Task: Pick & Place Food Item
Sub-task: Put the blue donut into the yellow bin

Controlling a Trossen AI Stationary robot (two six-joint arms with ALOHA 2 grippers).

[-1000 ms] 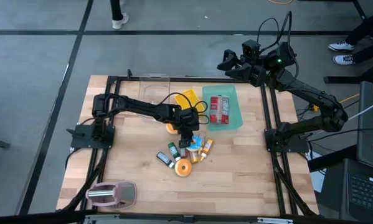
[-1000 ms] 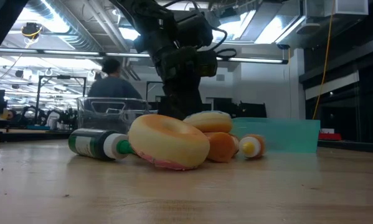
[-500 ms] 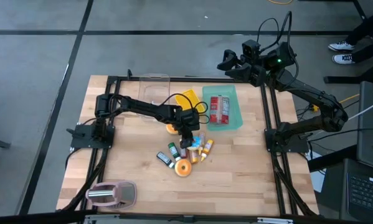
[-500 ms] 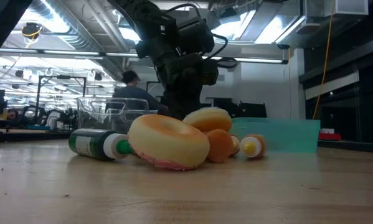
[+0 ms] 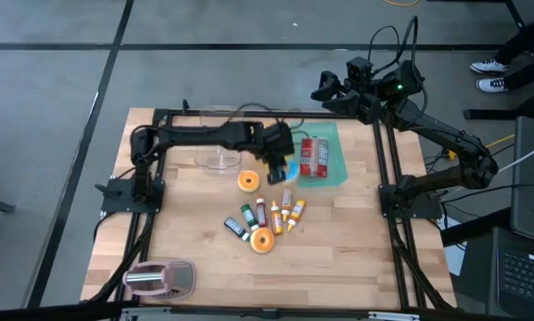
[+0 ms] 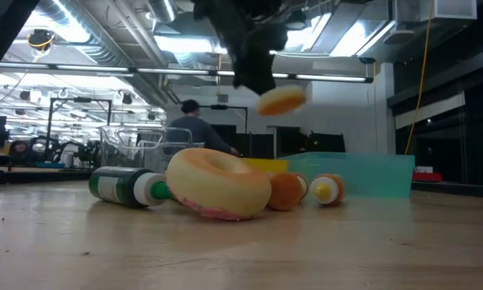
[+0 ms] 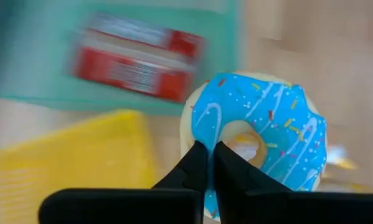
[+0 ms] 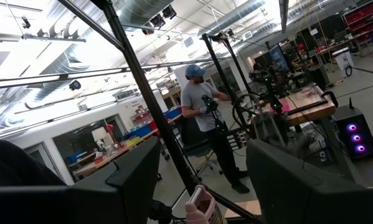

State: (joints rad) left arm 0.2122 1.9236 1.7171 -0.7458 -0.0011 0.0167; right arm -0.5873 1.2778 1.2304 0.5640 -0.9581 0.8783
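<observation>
We are holding a blue-iced doughnut (image 7: 256, 140) in our left gripper (image 7: 210, 163), whose two fingers are pinching its edge tight, so it is hanging just under the fingertips, lifted clear of the table (image 5: 347, 250). Below the gripper are lying a green tray (image 5: 333, 147) with a red packet (image 7: 136, 62) and a yellow tray (image 7: 68, 155). Our right gripper (image 5: 324, 89) is waiting with its fingers spread wide, well apart beyond the table's far edge.

item: I see a ring donut (image 7: 261, 140) with blue icing, white drizzle and coloured sprinkles | state: pinched at its rim by the left gripper (image 7: 210, 163), fingers closed, lifted clear of the table | pose: tilted | location: above the edge of the teal tray (image 5: 336, 160), beside the yellow tray (image 7: 74, 155)
</observation>
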